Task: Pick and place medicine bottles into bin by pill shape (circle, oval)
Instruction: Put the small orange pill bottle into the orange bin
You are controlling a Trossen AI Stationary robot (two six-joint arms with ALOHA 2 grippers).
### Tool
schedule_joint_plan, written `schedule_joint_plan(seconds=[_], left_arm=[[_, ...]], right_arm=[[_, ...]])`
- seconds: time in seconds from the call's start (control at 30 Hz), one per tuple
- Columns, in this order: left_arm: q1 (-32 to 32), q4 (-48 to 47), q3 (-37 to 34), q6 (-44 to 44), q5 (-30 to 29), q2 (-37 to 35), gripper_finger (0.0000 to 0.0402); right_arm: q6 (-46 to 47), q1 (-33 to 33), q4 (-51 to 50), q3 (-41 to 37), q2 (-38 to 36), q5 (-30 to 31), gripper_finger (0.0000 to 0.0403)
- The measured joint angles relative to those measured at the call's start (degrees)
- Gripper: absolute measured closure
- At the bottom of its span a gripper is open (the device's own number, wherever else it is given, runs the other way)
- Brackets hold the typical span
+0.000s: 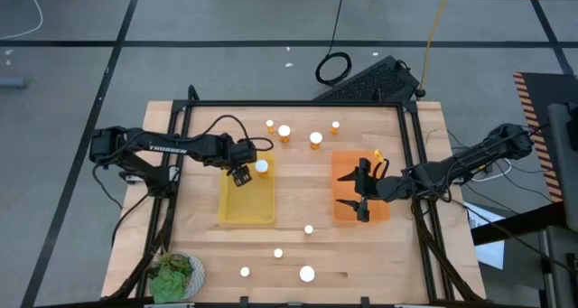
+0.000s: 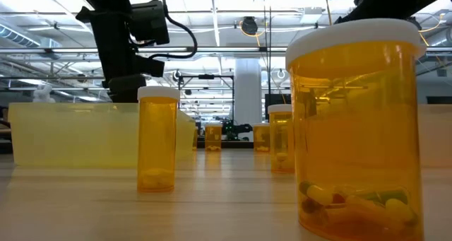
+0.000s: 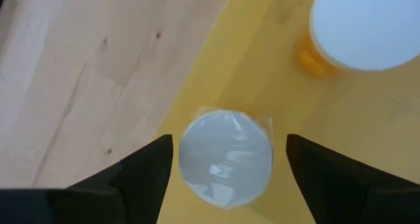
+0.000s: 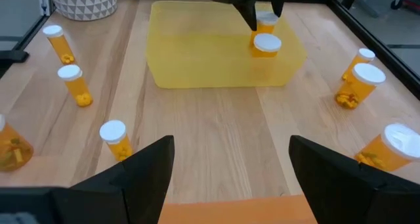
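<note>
Fingers of the left gripper (image 3: pixel 226 168) stand spread on either side of a small bottle (image 3: pixel 226 158) seen cap-up in the yellow tray (image 1: pixel 246 200), with a clear gap at each side; nothing is held. A wider-capped bottle (image 3: pixel 364 27) stands close by in the same tray.

Right gripper (image 1: pixel 359 192) hangs over the orange tray (image 1: pixel 348 168), fingers wide and empty.

Risk, as a judgement: any sideways drift on lifting away could let a finger clip the small bottle or its near neighbour and topple it, since both are tall, narrow cylinders on a smooth tray floor.

Bottles are glossy amber translucent plastic with flat round white caps. Trays are shallow, rectangular and translucent. Loose bottles (image 1: pixel 307 274) remain scattered on the pale wooden table (image 1: pixel 406 254), upright, pills visible through their walls.
</note>
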Motion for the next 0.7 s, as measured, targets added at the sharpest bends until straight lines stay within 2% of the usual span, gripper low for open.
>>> schedule_joint_plan(seconds=[0.4,0.57,0.7], left_arm=[[-2.82,-1.73,3.76,2.37,-0.16,-4.4,0.0123],[-3.92,-1.14,3.92,4.67,0.32,-6.99,0.0132],[-3.96,0.56,3.92,6.07,0.32,-9.11,0.0142]], right_arm=[[3.05,-1.59,2.7,0.0,0.0,0.28,0.0106],[3.17,-5.91,6.28,0.36,0.0,0.3,0.0106],[0.74,-12.36,6.7,1.33,0.0,0.56,0.011]])
